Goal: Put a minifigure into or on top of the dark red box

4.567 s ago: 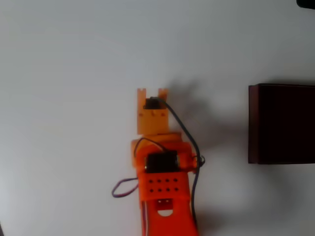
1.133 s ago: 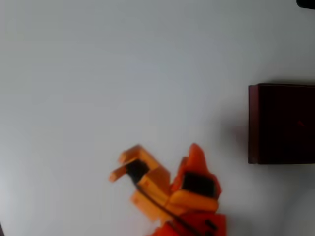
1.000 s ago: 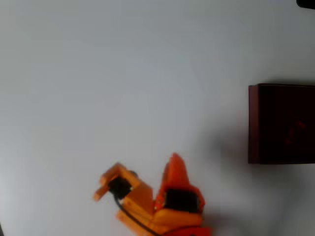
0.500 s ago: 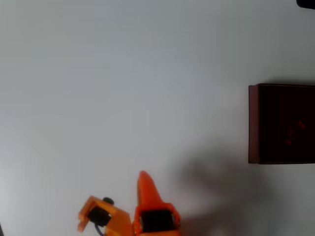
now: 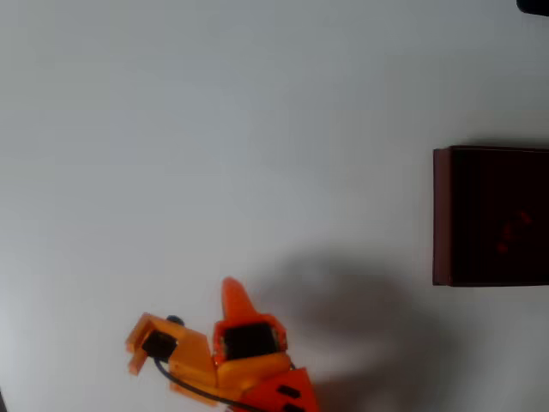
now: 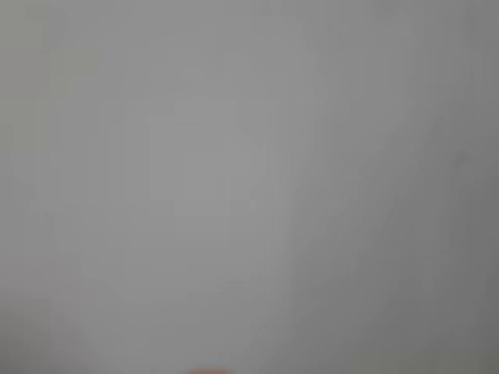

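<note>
Nearest, in the wrist view: blurred pale grey worktop (image 6: 249, 179), with a faint pinkish-orange sliver (image 6: 207, 371) at the bottom edge, too soft to identify.

In the overhead view, low at the bottom edge and left of centre: the orange hand (image 5: 232, 299), shown as one pointed dark-orange finger (image 5: 233, 302) aimed up the picture. Just left of it, a lighter orange bracket (image 5: 163, 345) with a small black block and a black cable (image 5: 184, 386) looping beneath. Cannot tell how wide the hand stands; second finger not made out from above. Nothing seen held at the tip.

Right of the hand, a broad soft shadow (image 5: 343, 318) across the white surface, reaching toward the lower right.

Farther on, well apart from the hand and against the right edge at mid-height: the dark red box (image 5: 441, 215), cut off by the picture's edge, with a thin reddish-brown left wall and a near-black interior. Inside that interior, right of the wall: faint red specks, taken for the minifigure (image 5: 508, 233), too dim for shape or posture.

Farthest, in the top right corner: a small dark object (image 5: 533, 5), cropped and unidentifiable.
</note>
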